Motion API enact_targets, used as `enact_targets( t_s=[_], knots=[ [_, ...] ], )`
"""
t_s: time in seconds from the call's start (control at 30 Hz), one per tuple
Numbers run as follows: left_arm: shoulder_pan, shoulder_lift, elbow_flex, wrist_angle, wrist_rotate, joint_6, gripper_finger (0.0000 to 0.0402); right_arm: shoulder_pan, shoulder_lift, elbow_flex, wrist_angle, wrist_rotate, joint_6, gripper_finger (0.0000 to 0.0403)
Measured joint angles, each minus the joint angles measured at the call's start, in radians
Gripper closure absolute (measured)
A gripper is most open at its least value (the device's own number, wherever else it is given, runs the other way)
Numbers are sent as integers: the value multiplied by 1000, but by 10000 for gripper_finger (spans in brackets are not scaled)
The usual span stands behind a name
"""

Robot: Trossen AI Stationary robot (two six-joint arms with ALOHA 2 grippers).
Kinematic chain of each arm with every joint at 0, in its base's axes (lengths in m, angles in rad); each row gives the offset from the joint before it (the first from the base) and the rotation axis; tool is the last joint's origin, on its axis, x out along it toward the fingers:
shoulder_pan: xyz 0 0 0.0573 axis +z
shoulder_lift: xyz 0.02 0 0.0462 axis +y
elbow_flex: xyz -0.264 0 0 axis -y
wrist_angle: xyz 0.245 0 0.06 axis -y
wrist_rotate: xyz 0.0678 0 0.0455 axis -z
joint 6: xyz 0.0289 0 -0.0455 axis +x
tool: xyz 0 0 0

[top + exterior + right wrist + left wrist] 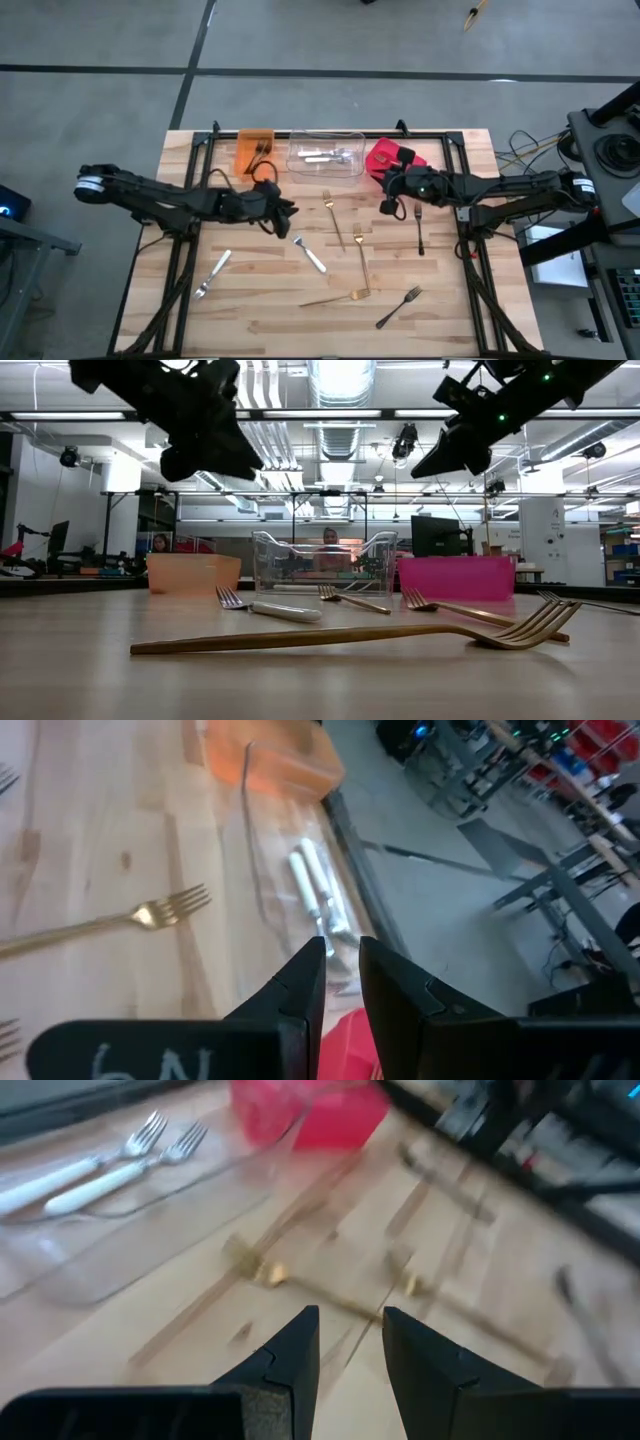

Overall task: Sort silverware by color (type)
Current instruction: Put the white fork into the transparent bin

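Gold fork [333, 219] just ahead of left tool [287, 212], narrow, empty: we judge it light, stiff, slippery; grasp mid-handle.

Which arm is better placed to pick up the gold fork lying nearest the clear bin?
Left. The left gripper hovers empty just beside that slim gold fork; the right gripper sits farther off, by the red plastic bin.

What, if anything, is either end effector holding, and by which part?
Nothing is held. The left end effector and the right end effector both show an empty gap between their fingers, above the table.
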Motion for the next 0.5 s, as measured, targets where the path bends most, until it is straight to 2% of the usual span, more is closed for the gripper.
enact_targets(
  t_s=[0.33,0.5],
  knots=[
    [-21,170,189,-453,0,-63,308,-10,0,0,47,-2,-20,346],
    [-45,220,226,-561,1,-93,308,-10,0,1,77,-4,-30,346]
  ],
)
